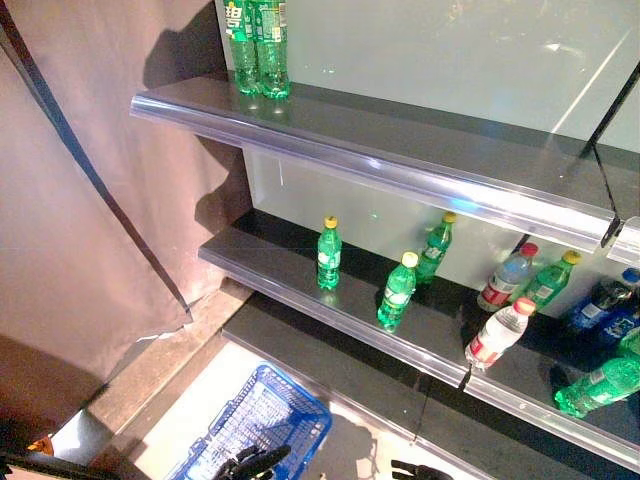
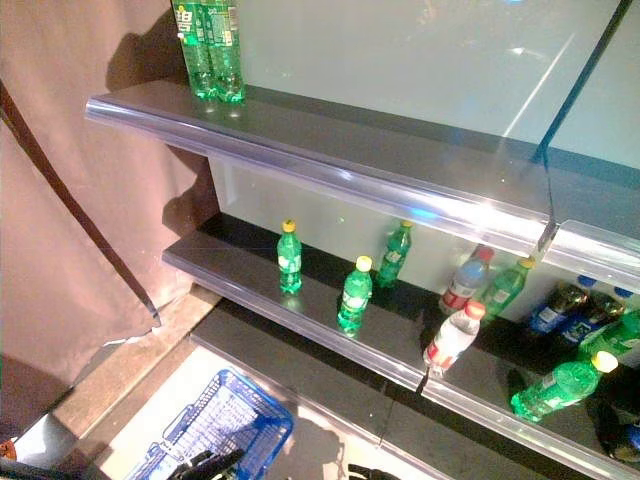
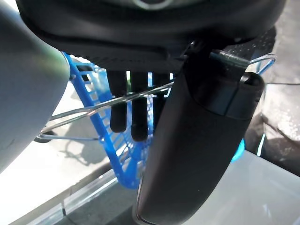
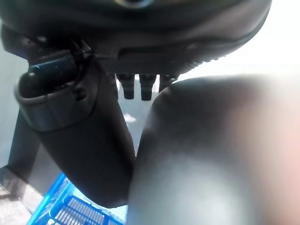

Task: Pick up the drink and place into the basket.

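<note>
Green bottles with yellow caps (image 1: 329, 254) (image 1: 397, 291) stand on the middle shelf (image 1: 262, 270), with more drinks to their right. The blue basket (image 1: 260, 415) hangs low at the bottom left, in front of the shelves. My left hand (image 1: 255, 462) is shut on its thin wire handles (image 3: 93, 110); the left wrist view shows the fingers (image 3: 138, 112) curled over the wire with the basket (image 3: 105, 126) below. My right hand (image 1: 412, 470) is low at the bottom edge, far below the bottles. In the right wrist view it (image 4: 84, 140) holds nothing, fingers relaxed.
Green bottles (image 1: 258, 45) stand on the top shelf (image 1: 380, 165). On the middle shelf to the right are clear bottles with red labels (image 1: 497, 335), a green bottle (image 1: 600, 385) and dark blue drinks (image 1: 605, 305). A brown curtain (image 1: 80, 200) hangs at the left.
</note>
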You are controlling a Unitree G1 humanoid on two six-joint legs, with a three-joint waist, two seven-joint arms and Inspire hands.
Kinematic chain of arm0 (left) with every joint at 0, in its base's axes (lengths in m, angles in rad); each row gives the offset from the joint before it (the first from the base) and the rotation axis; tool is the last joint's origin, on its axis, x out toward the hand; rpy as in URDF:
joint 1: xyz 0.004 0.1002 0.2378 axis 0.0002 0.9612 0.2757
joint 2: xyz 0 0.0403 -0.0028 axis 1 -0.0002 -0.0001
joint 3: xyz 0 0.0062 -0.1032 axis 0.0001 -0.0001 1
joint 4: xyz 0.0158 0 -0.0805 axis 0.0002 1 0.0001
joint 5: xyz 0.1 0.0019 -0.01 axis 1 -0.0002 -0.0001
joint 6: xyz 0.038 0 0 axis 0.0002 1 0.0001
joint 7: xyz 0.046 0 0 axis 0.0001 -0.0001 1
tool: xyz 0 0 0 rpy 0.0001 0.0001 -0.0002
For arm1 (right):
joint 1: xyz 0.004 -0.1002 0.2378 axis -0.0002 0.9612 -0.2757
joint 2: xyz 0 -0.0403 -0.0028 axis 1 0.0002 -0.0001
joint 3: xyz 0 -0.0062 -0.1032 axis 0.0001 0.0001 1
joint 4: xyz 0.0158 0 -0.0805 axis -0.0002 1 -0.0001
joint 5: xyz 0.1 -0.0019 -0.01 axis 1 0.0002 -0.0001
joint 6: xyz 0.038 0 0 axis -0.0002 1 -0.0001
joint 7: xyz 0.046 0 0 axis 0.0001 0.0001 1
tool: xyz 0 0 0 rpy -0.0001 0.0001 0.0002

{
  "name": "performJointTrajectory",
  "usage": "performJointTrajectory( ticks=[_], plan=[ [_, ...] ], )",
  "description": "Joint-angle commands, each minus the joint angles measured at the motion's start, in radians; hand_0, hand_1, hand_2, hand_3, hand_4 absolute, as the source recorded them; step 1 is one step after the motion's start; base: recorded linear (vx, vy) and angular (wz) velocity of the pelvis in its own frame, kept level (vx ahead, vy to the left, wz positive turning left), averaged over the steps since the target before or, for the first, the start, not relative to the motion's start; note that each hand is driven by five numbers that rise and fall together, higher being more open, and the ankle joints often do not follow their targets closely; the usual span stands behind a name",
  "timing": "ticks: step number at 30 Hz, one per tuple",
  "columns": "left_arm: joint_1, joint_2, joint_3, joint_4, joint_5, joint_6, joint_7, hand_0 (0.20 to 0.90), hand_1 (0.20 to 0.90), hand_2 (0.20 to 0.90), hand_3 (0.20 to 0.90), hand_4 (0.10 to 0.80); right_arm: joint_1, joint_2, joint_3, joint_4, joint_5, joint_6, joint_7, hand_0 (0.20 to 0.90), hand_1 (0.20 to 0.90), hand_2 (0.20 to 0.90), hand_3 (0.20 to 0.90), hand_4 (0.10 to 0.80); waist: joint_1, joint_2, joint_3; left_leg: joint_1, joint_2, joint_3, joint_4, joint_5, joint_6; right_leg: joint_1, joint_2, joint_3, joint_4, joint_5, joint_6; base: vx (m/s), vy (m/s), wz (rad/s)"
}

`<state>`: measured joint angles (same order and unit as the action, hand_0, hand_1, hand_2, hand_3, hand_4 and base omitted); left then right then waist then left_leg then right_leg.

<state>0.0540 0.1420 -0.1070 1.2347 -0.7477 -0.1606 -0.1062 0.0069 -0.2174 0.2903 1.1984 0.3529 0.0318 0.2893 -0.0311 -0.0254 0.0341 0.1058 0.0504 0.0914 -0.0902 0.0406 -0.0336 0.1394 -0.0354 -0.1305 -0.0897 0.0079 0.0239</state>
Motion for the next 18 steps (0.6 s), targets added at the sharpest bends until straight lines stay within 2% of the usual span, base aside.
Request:
performJointTrajectory(
  ticks=[1,18],
  plan=[
    [-0.042,0.012,-0.050,-0.021,0.057,-0.092,-0.046,0.300,0.300,0.300,0.200,0.100,-0.066,0.022,0.007,0.045,0.007,-0.023,0.018,0.900,0.900,0.900,0.900,0.800,0.031,0.000,0.009,0.029,0.017,0.034,0.003,-0.077,-0.021,-0.021,-0.061,-0.017,0.002,0.016,0.078,0.000,0.000,0.00],
    [-0.040,0.008,-0.034,-0.018,0.025,-0.106,-0.042,0.300,0.300,0.300,0.200,0.100,-0.063,0.023,0.011,0.044,0.000,-0.033,0.008,0.900,0.900,0.900,0.900,0.800,0.037,-0.005,0.005,0.031,0.020,0.031,0.003,-0.078,-0.021,-0.014,-0.056,-0.019,0.002,0.011,0.075,0.000,0.000,0.00]
  ],
)
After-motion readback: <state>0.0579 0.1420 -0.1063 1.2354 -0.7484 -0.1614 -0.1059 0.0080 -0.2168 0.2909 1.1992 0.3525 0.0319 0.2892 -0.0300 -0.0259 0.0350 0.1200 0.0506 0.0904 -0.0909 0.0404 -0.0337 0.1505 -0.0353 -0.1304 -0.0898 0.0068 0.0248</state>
